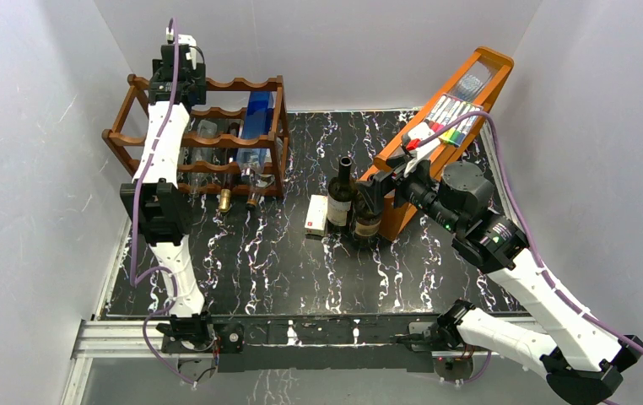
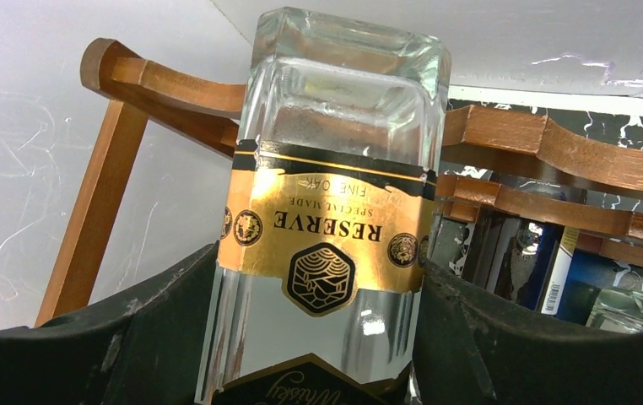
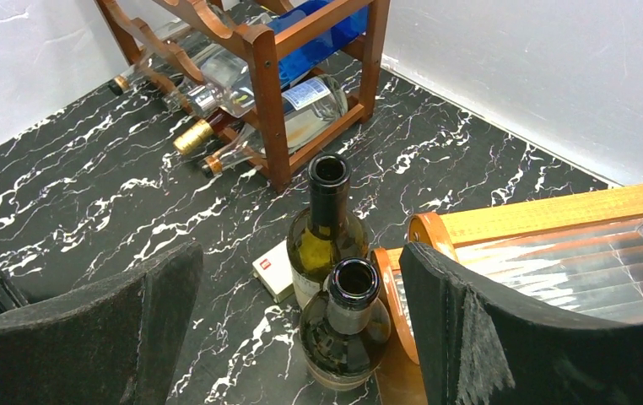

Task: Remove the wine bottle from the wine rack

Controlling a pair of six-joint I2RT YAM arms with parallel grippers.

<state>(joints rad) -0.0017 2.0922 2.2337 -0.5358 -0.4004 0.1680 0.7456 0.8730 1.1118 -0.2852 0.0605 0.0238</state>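
Wine bottle [image 2: 345, 135], clear square glass, gold label, clamped in left hand [image 2: 320, 283]; right hand [image 3: 301, 266] wide.

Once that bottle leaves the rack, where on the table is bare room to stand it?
Widest bare marble: the front stretch between the wine rack and the arm bases, left of the small white box. A smaller patch lies at the back, between rack and orange tray stand. Crowded: around the two upright bottles, where the open right gripper hovers.
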